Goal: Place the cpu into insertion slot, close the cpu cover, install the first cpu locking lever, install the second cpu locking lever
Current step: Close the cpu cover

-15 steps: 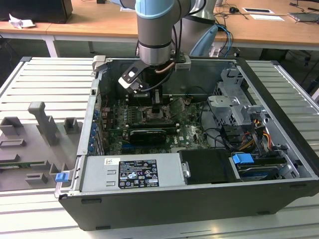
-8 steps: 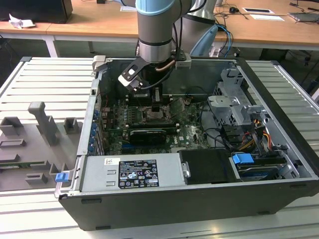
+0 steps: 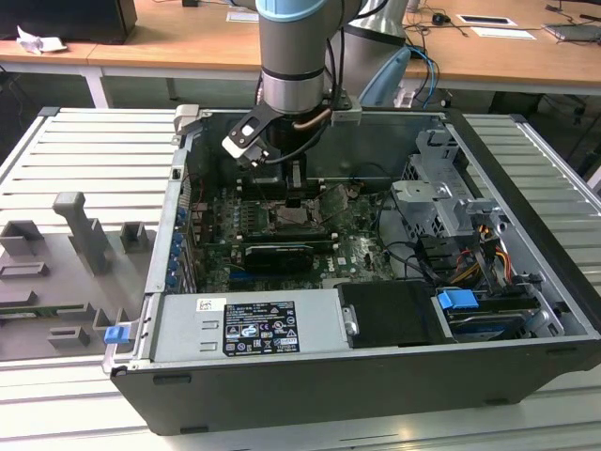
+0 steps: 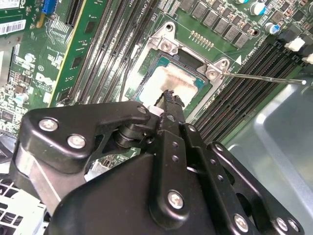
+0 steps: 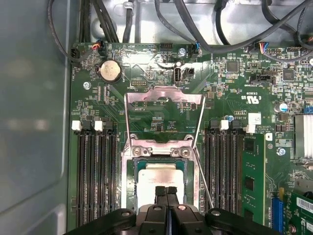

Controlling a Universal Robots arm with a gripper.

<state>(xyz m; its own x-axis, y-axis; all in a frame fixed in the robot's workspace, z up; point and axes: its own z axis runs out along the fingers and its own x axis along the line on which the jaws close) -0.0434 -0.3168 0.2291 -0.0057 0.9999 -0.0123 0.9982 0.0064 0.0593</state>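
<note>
The cpu (image 5: 159, 175), with its dull silver top up, lies flat in the insertion slot (image 5: 131, 182) on the green board. In the second wrist view the cpu (image 4: 172, 81) sits just beyond my fingertips. My gripper (image 5: 166, 192) is shut, its black fingers pressed together right over the chip's near edge with nothing between them. The cpu cover (image 5: 164, 95) stands open, tipped back from its hinge on the socket's far side. A thin locking lever (image 5: 203, 178) juts out beside the socket and is unlatched; this lever (image 4: 264, 78) reaches over the memory slots. In the exterior view my gripper (image 3: 293, 200) reaches down into the open computer case.
Long black memory slots (image 5: 95, 171) flank the socket on both sides. Black cables (image 5: 205, 29) hang over the board's far edge. The grey case wall (image 5: 34, 112) rises close by. A power supply (image 3: 249, 329) and a drive cage (image 3: 441, 202) fill the case's other parts.
</note>
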